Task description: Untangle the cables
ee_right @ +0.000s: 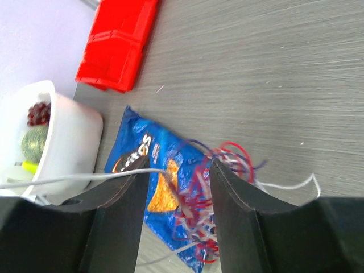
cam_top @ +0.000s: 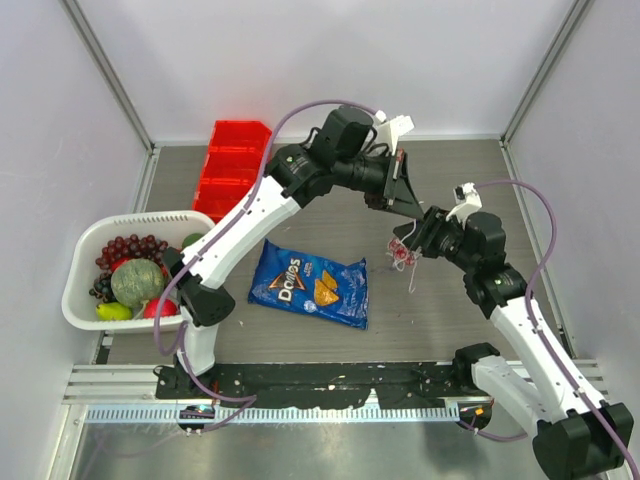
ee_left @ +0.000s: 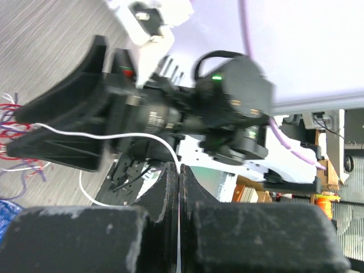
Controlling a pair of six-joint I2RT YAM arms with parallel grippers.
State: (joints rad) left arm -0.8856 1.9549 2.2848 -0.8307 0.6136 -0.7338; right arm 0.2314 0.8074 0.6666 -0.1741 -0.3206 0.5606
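Note:
The cables (cam_top: 403,256) are a small tangle of red, white and bluish cords hanging just above the table, right of the chip bag. My left gripper (cam_top: 407,203) reaches in from above and is shut on a single white cable (ee_left: 114,136), which runs down from its closed jaws (ee_left: 180,169) to the tangle (ee_left: 12,129). My right gripper (cam_top: 410,240) is open, and the tangle (ee_right: 200,196) sits loosely between its two fingers (ee_right: 180,162). The white cable (ee_right: 74,179) leads up past the left finger.
A blue Doritos bag (cam_top: 310,284) lies flat just left of the tangle. A white basket (cam_top: 84,254) of fruit stands at the left edge. Red bins (cam_top: 232,165) sit at the back left. Purple hoses arc over both arms.

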